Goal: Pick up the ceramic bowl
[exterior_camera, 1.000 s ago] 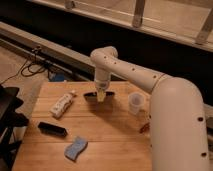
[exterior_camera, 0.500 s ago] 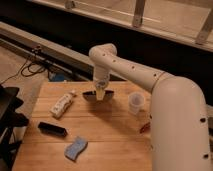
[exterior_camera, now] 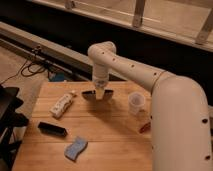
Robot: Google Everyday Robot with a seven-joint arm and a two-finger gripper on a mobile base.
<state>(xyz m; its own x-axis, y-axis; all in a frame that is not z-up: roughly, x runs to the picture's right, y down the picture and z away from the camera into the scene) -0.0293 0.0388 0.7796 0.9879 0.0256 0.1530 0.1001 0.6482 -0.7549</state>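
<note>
The ceramic bowl [exterior_camera: 90,95] is dark and glossy and hangs over the back middle of the wooden table [exterior_camera: 105,135]. My gripper [exterior_camera: 100,93] comes straight down from the white arm [exterior_camera: 130,67] onto the bowl's rim. It is shut on the rim, with a pale finger across the bowl's middle. The bowl looks slightly tilted and well clear of the tabletop. Part of the bowl is hidden behind the finger.
A translucent plastic cup [exterior_camera: 136,102] stands right of the bowl. A white bottle [exterior_camera: 62,104] lies to the left, a black bar [exterior_camera: 52,129] and a blue sponge [exterior_camera: 76,148] nearer the front. A small red item [exterior_camera: 145,127] lies by my arm. A black chair [exterior_camera: 10,117] stands at far left.
My arm has risen slightly and shifted a little to the left, and the bowl has moved with the gripper. The other objects have not moved.
</note>
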